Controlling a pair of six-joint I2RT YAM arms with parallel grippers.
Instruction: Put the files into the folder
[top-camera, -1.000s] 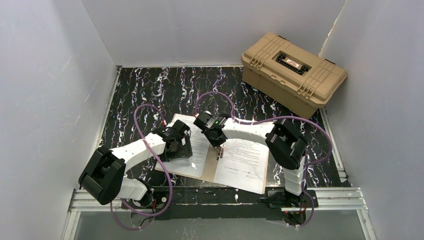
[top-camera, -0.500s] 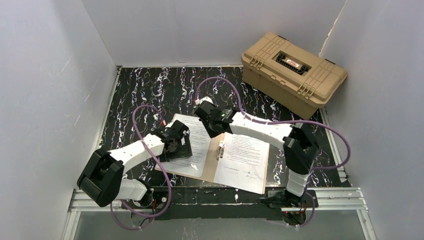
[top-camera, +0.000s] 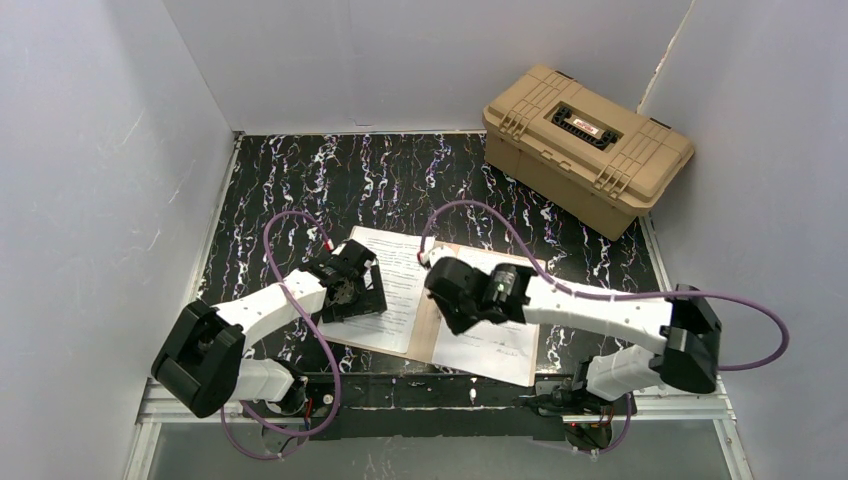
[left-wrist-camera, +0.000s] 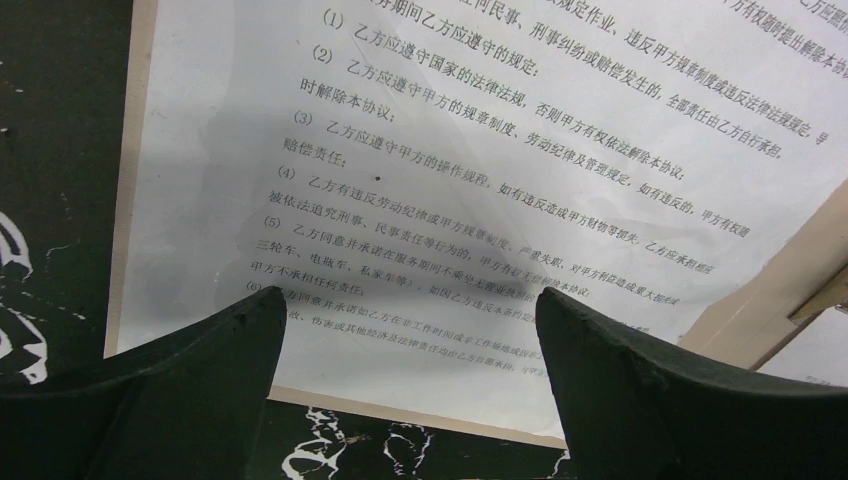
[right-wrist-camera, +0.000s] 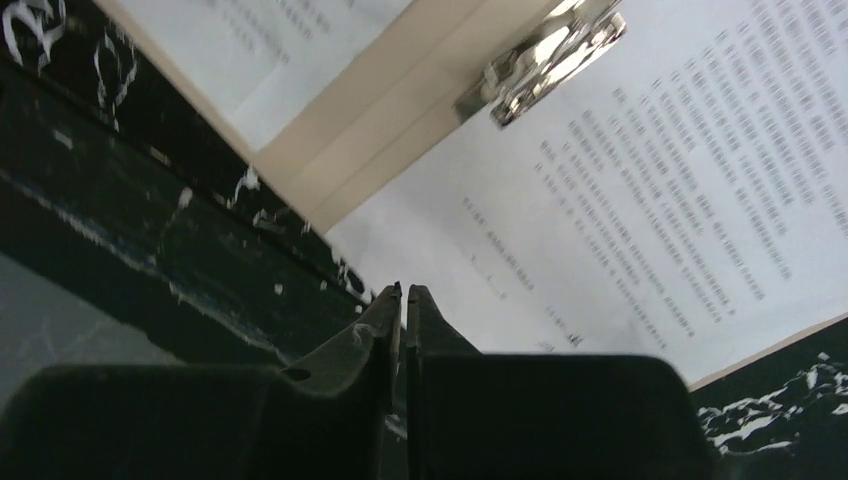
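The tan folder (top-camera: 424, 338) lies open and flat on the black marbled table. One white printed sheet (top-camera: 398, 285) lies on its left half and another (top-camera: 503, 345) on its right half. A silver clip (right-wrist-camera: 545, 55) sits at the spine (right-wrist-camera: 400, 130). My left gripper (top-camera: 362, 298) is open and empty, low over the left sheet (left-wrist-camera: 450, 150) near its near edge, with a finger on each side (left-wrist-camera: 410, 312). My right gripper (top-camera: 452, 312) is shut and empty above the right sheet (right-wrist-camera: 650, 200) near the spine; its closed tips (right-wrist-camera: 403, 292) point at the folder's near edge.
A bulky tan plastic case (top-camera: 585, 145) with latches stands at the back right, against the wall. White walls close in the left, back and right. A metal rail (top-camera: 440, 395) runs along the near edge by the arm bases.
My right gripper has swung from the folder's far edge back toward me, over the spine and right sheet, and its elbow has moved right and down. My left gripper has barely moved.
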